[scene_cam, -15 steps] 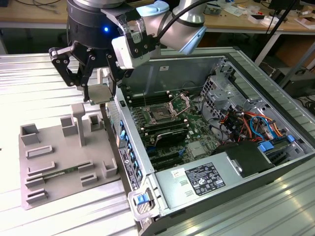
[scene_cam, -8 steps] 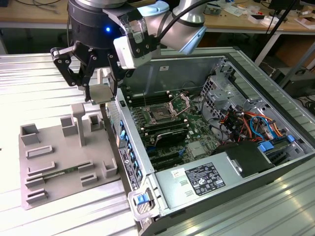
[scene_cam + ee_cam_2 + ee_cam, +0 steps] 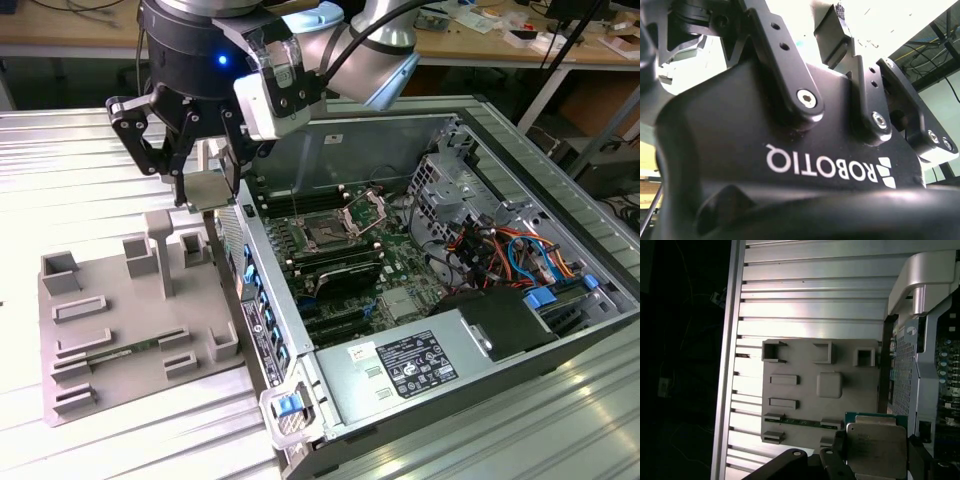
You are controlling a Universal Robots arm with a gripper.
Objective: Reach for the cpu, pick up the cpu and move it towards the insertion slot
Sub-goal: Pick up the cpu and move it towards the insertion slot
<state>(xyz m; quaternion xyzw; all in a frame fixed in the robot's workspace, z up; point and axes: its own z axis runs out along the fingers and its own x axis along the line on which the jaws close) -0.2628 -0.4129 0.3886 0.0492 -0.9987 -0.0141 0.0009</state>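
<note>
CPU lifted, in transit.
Gripper (image 3: 205, 190) clamps the cpu (image 3: 876, 450); keep it level toward the insertion slot (image 3: 330, 232) beyond.

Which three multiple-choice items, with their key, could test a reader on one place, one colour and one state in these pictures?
1. Where does the grey flat plastic fixture plate lie?
A. Inside the open metal computer case
B. On the table, at the exterior view's left of the case
C. On top of the robot arm

2. What colour is the top of the small flat square metal cpu?
A. Pale silvery
B. Bright red
C. Black

3. How do the jaws of the black gripper stand?
A. Wide open, holding nothing
B. Shut on a blue cable
C. Shut on the cpu

Key: 1 B, since the exterior view shows the plate on the ribbed table beside the case. 2 A, since the first wrist view shows a pale metal top. 3 C, since the chip sits clamped between the jaws, off the plate.
</note>
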